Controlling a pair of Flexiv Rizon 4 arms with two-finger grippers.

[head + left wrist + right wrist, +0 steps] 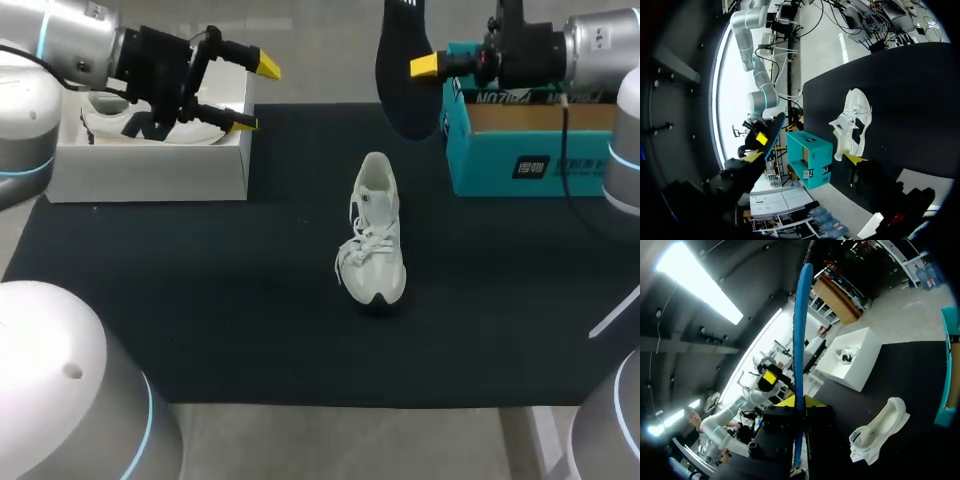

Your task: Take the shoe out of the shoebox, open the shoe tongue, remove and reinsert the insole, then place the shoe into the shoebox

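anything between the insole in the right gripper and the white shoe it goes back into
Nothing visible. The insole hangs in the right gripper, with bare mat between it and the white shoe. The left gripper is off over the white box.

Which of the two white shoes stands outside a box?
The white laced sneaker on the black mat; the other white shoe lies inside the white cardboard box at the left.

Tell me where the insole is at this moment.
Head view: the dark insole hangs in the right gripper, raised over the black mat at its far edge, just left of the teal shoebox and beyond the white shoe.
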